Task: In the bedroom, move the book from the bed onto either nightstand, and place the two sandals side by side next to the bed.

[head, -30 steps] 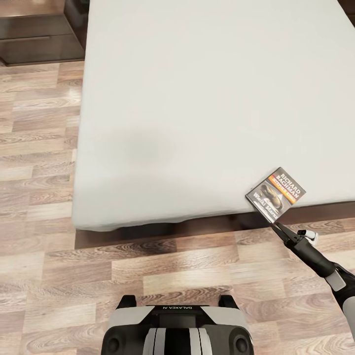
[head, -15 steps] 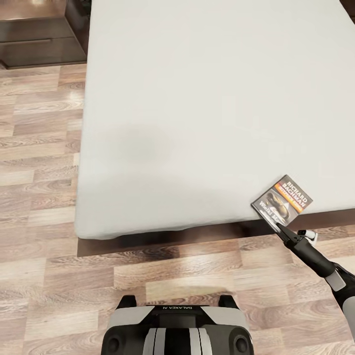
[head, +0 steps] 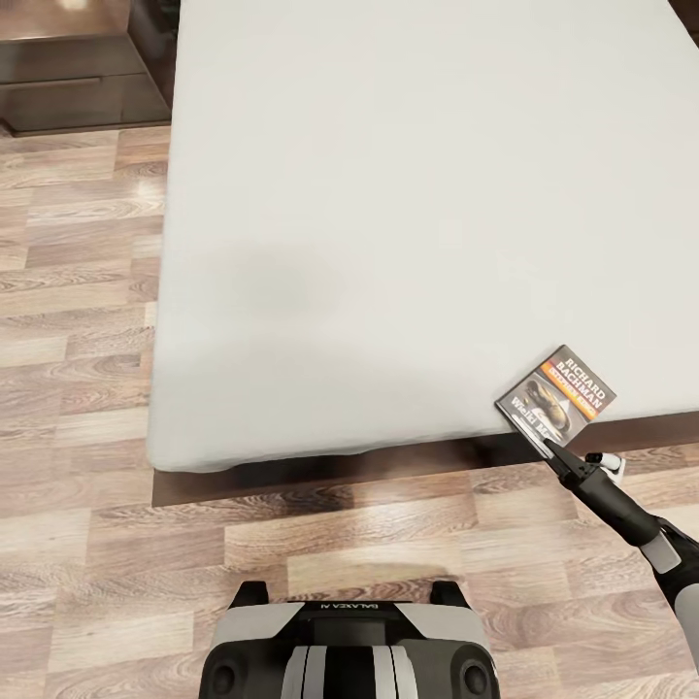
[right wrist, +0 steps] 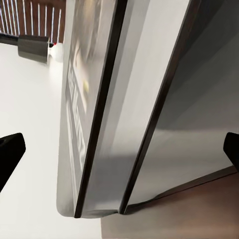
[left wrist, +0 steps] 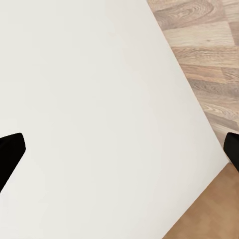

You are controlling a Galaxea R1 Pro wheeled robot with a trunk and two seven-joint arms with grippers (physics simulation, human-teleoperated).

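Note:
The book (head: 555,393) lies flat at the near right corner of the bed (head: 388,194), its dark cover with the orange band facing up. My right gripper (head: 547,444) reaches its near edge from the floor side. In the right wrist view the book (right wrist: 79,99) is seen edge-on, very close, and the two fingertips (right wrist: 10,149) stand wide apart either side, so this gripper is open. My left gripper (left wrist: 119,149) is open too, over a plain pale surface. One nightstand (head: 78,68) stands at the far left beside the bed. The sandals are out of view.
Wood-plank floor (head: 78,320) runs along the bed's left side and near end. The dark bed frame (head: 320,476) juts out under the mattress's near edge. My base (head: 345,641) stands just short of it.
The whole head view has shifted: bed and book sit slightly lower and closer. The book's near edge has come just past my right gripper's tips. The right arm looks unmoved.

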